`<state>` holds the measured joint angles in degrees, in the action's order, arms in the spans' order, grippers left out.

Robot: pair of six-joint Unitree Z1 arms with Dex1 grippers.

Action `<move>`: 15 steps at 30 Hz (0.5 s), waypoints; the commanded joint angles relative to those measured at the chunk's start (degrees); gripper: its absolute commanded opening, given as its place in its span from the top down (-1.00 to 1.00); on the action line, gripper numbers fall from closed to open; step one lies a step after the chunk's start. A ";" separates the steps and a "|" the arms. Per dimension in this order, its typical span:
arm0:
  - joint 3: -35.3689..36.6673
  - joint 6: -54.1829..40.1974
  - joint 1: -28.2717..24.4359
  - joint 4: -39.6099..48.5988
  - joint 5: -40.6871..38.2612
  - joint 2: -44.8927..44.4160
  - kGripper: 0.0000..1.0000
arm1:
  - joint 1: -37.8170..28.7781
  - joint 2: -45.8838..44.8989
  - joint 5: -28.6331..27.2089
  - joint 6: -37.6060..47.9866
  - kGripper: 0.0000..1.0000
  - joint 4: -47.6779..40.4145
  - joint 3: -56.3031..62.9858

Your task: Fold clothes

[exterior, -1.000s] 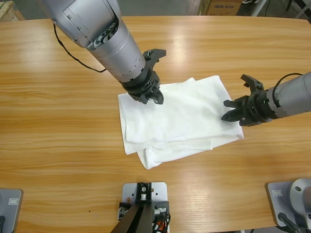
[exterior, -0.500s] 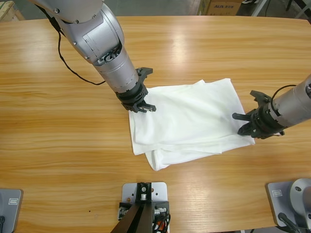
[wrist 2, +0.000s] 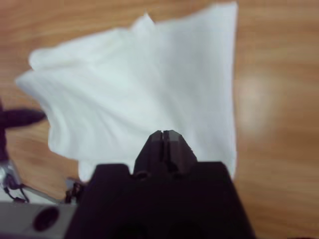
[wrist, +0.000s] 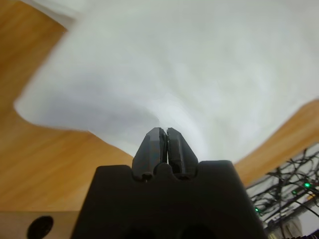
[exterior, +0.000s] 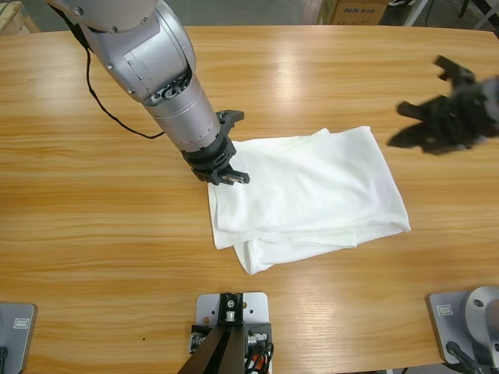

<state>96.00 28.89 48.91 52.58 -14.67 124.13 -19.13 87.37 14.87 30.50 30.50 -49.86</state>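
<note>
A: Left tool (exterior: 221,167) first?

B: Jaws pressed together, empty, just above the upper-left corner of the T-shirt (exterior: 312,191), going by the left wrist view.

A: The shirt?

B: Mid-surface (exterior: 93,226), already folded into a compact rectangle, though a lower layer pokes out at the bottom-left. I'd judge it nearly done; squaring up remains.

A: Right tool (exterior: 440,125)?

B: Lifted clear of the shirt's right edge. The high view suggests spread jaws, the wrist view closed ones; I cannot tell. Nothing blocks it.

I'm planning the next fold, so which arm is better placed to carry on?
Probably the left: the left gripper sits at the folded white cotton T-shirt's corner, while the right gripper is off the cloth.
</note>
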 commanded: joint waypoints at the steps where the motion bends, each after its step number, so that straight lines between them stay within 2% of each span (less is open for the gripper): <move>1: -2.35 6.34 8.57 0.47 0.53 -2.54 1.00 | 3.55 15.18 4.54 -3.60 1.00 -8.93 2.17; 9: -6.18 7.24 10.05 -3.40 1.53 3.07 1.00 | 5.94 16.20 5.09 -5.27 1.00 -9.58 2.91; 15: -5.74 6.97 6.99 -4.94 1.57 6.32 1.00 | 8.16 19.52 5.09 -6.73 1.00 -10.65 2.75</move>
<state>91.48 35.49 58.36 49.41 -13.81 124.86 -13.16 102.19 19.06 25.53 21.35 -47.95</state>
